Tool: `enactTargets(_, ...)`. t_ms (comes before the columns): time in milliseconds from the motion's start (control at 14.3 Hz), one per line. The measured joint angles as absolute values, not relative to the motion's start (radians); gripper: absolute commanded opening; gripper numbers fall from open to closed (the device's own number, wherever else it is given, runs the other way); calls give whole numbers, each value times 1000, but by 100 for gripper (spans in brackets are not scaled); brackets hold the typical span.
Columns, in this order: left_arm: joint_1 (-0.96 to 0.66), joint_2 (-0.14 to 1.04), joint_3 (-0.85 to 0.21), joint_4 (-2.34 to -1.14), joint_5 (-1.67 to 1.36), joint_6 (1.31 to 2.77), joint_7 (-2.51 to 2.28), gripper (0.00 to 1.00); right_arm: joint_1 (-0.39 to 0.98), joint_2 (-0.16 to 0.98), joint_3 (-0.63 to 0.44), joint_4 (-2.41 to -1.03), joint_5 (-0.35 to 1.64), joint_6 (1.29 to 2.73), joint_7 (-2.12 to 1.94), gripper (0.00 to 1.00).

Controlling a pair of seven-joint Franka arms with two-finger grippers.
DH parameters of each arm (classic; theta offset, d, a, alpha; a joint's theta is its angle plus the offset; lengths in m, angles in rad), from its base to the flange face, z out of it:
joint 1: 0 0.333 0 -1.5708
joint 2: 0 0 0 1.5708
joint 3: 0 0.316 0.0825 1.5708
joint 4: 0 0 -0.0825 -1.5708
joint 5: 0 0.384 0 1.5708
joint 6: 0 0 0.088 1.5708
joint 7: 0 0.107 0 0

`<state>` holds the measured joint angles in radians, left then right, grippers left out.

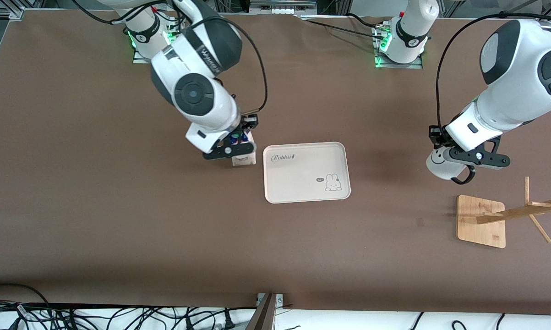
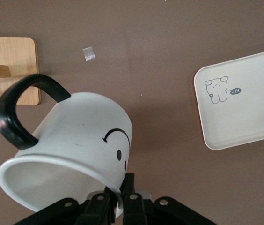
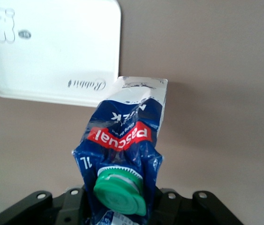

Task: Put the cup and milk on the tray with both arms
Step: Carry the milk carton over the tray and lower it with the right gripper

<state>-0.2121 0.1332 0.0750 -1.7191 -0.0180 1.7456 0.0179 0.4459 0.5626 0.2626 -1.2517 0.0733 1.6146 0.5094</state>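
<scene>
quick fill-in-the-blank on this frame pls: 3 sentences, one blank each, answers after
1. The left pincer holds the ____ by its rim, near the wooden stand.
2. The right pincer is shut on the ____, beside the tray.
3. The tray so far carries ____ of the two items.

Answers: cup; milk; neither

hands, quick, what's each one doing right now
Left hand: shut on the cup, up over the table.
Right hand: shut on the milk, beside the tray.
</scene>
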Motion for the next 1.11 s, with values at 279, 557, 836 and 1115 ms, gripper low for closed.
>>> enactTargets(279,-213,160,57,-1671,-18,1663,17,0,492,569,260,-1244,73,1669,513,36)
enactTargets(557,-215,201,51,-1588,-46,1566,15,0,496,586,260,-1243,73,1772,512,36)
enactTargets(836,-214,234,52,-1539,-58,1515,7,0,501,624,260,-1242,93,1926,512,36)
enactTargets(1115,-214,238,52,-1537,-77,1482,-20,0,503,670,260,-1241,97,1952,512,36)
